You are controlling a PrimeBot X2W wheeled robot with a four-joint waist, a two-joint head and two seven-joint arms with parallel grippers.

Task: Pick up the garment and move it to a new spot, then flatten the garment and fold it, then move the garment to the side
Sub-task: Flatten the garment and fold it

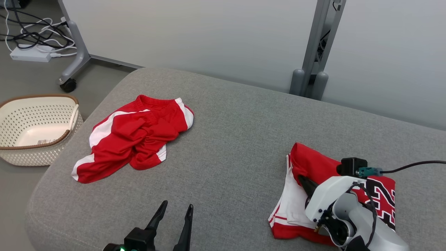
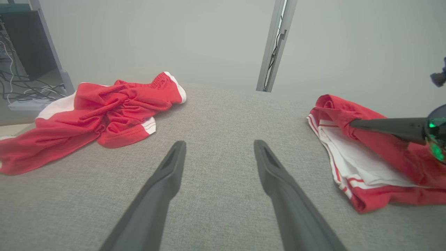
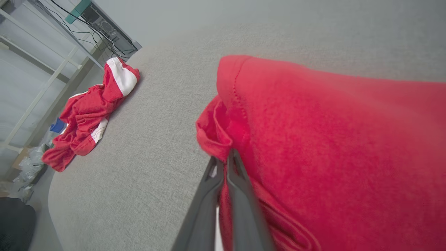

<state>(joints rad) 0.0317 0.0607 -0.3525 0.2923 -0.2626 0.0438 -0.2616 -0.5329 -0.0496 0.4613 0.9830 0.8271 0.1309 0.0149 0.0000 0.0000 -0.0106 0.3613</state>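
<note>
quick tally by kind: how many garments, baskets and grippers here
garments: 2, shorts and jersey
basket: 1
grippers: 2, left gripper and right gripper
total: 5

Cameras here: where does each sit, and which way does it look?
Head view: on the head, facing forward and down at the grey cushion; shows left end effector and right end effector.
Left wrist view: left wrist, looking along its open fingers across the cushion.
Right wrist view: right wrist, along shut fingers pinching the folded garment.
Shared: all show the crumpled garment.
</note>
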